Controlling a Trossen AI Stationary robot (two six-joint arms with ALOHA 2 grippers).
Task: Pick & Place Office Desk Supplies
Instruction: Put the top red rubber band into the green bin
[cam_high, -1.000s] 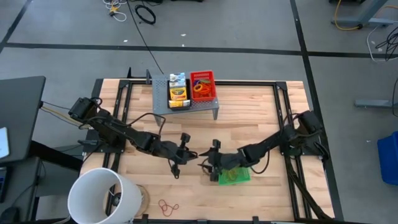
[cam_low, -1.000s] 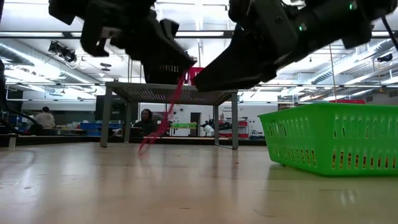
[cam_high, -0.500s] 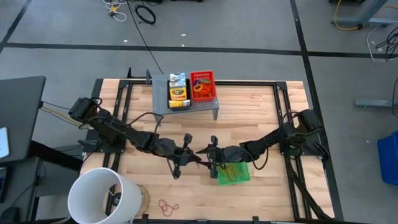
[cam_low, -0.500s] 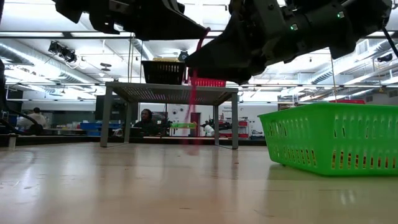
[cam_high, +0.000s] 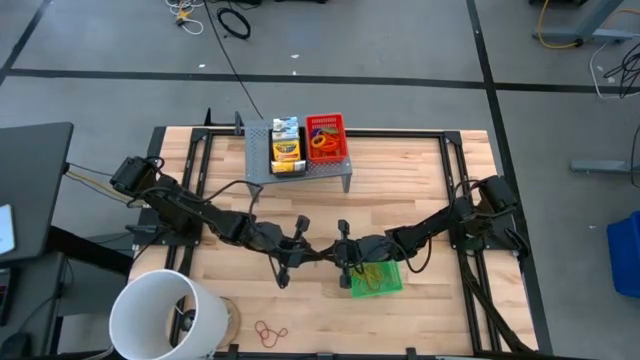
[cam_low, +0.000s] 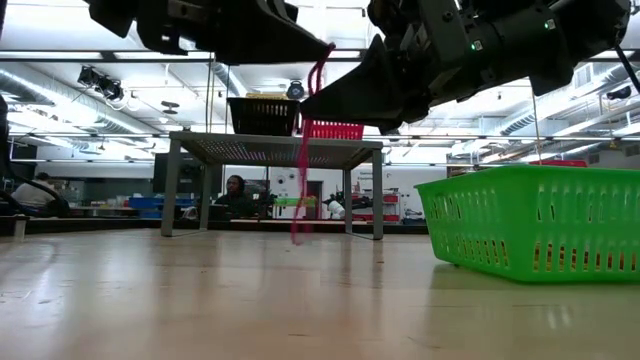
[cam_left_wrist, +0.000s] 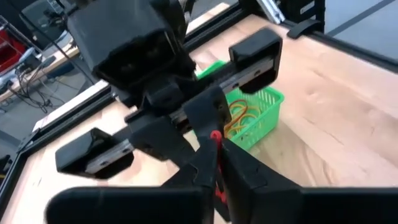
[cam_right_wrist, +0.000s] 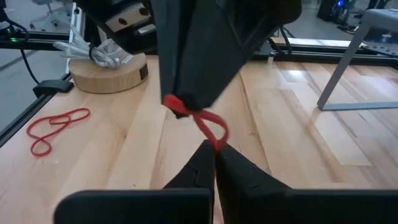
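A red rubber band (cam_low: 300, 170) hangs in the air over the middle of the table. My left gripper (cam_high: 312, 254) and my right gripper (cam_high: 330, 254) meet tip to tip there, both shut on it. The band's loop (cam_right_wrist: 208, 127) runs from the left fingertips to the right ones. A green mesh tray (cam_high: 378, 278) with orange bands in it stands on the table under the right arm. Another red band (cam_high: 270, 331) lies flat near the front edge. My left gripper pinches the band's top end (cam_right_wrist: 173, 104) between its two fingertips, coming in slanted downward from the table's left. The band is clear of the table. My right gripper pinches the same band a short way along (cam_right_wrist: 216, 142), at its fingertips, coming from the table's right. The long remainder (cam_low: 297, 215) hangs slack below both grippers.
A grey perforated riser (cam_high: 300, 170) at the far edge carries a crayon box (cam_high: 287, 150) in a black tray (cam_low: 262, 115), and a red tray (cam_high: 326, 137) of bands. A big white bucket (cam_high: 165, 315) and a wooden disc (cam_right_wrist: 106, 71) stand at the near left corner.
My left gripper has tipped its fingertips upward, so the band went from slanting toward the left to hanging straight down. My right gripper has shut on the band just below the left fingertips.
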